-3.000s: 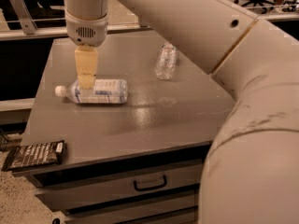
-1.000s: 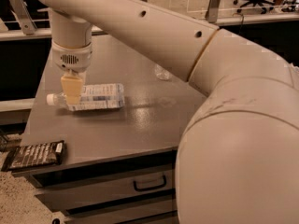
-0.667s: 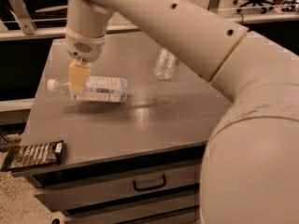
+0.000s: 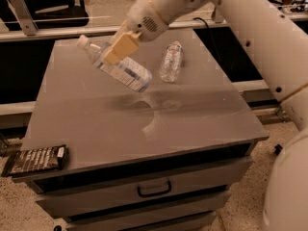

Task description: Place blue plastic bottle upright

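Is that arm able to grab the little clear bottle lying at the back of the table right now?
Probably not yet. The gripper hangs near the small clear bottle with nothing between them, but it is shut on the blue plastic bottle, held tilted above the table.

A single camera looks down at an angle from in front of the cabinet (image 4: 192, 124), near enough that its top fills most of the frame. The arm (image 4: 250, 28) enters from the right edge. The gripper (image 4: 121, 48), clamped on the blue plastic bottle (image 4: 129, 74), sits upper left of centre.
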Action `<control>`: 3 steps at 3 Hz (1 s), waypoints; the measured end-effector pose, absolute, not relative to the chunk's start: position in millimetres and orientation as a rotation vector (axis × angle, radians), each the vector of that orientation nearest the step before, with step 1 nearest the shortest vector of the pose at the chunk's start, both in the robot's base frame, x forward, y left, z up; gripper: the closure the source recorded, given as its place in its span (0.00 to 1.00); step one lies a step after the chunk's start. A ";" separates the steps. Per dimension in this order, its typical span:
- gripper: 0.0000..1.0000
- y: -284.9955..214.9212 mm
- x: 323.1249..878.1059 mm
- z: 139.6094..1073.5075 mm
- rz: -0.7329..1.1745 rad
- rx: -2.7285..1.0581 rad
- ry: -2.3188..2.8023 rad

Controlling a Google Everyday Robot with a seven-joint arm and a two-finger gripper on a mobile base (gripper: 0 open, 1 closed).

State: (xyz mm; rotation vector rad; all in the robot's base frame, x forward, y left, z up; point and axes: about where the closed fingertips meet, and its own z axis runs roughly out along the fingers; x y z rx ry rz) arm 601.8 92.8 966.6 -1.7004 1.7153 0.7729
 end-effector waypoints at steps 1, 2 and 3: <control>1.00 59.3 607.9 987.2 1.004 -1.483 1.566; 1.00 44.3 598.6 1017.0 1.160 -1.298 1.365; 1.00 39.5 583.9 1035.4 1.170 -1.199 1.208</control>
